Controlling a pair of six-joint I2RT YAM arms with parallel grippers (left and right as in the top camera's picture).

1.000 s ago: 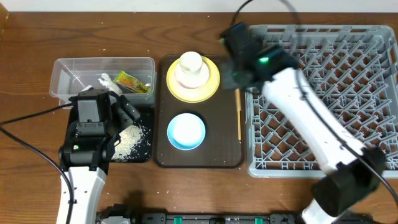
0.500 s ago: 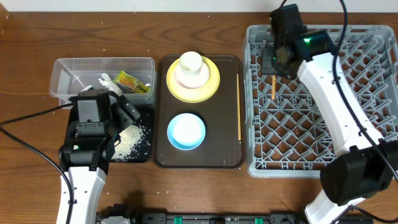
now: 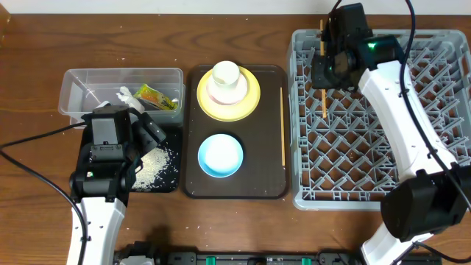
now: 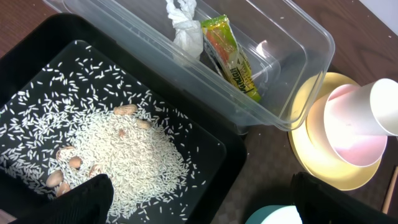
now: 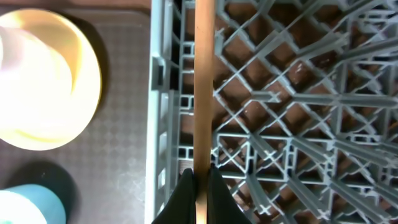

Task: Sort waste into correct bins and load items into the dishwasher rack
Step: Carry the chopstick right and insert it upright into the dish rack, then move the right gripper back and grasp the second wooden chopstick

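Right gripper (image 5: 200,183), clamped on a chopstick (image 5: 203,81), has carried it from tray (image 3: 268,147) to the far-left corner of the rack (image 3: 346,162); release seems next; left gripper (image 4: 199,199) gapes.

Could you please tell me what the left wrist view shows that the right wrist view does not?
Only the left wrist: rice in the black bin, plus a tissue and wrapper in the clear tub. Only the right wrist: the right tool shut on a wooden chopstick over the grey rack. Both: the yellow plate and an edge of the light-blue bowl.
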